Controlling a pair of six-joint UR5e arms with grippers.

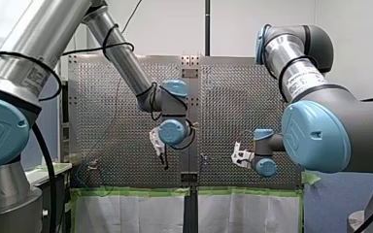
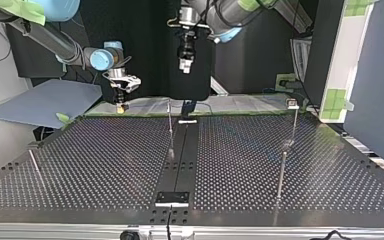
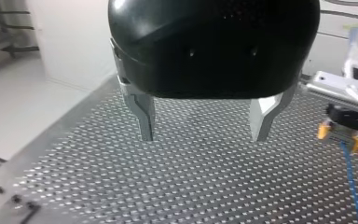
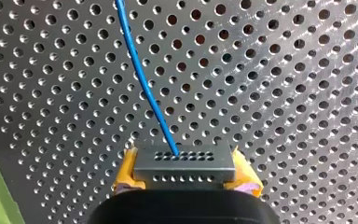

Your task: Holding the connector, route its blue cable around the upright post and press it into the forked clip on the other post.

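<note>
In the right wrist view my right gripper (image 4: 185, 169) is shut on a grey connector block (image 4: 185, 161) with rows of small holes, yellow pads (image 4: 125, 176) on both sides. The blue cable (image 4: 144, 86) leaves the connector's top face and curves away over the perforated plate. Seen from the top view, that gripper (image 2: 121, 104) hangs low over the table's far edge at the left. My left gripper (image 3: 204, 137) stands open and empty above the plate, its metal fingers (image 3: 144, 116) wide apart, the right gripper (image 3: 340, 135) and cable (image 3: 352, 182) beside it. A thin upright post (image 2: 170, 127) stands mid-table; a capped post (image 2: 293, 117) stands further right.
A dark rail (image 2: 182, 155) runs down the table's middle with a plate (image 2: 172, 198) at its near end. Another thin rod (image 2: 281, 175) stands in front of the capped post, and a slanted rod (image 2: 35, 167) at the near left. Green tape (image 1: 136, 191) lines the table edge.
</note>
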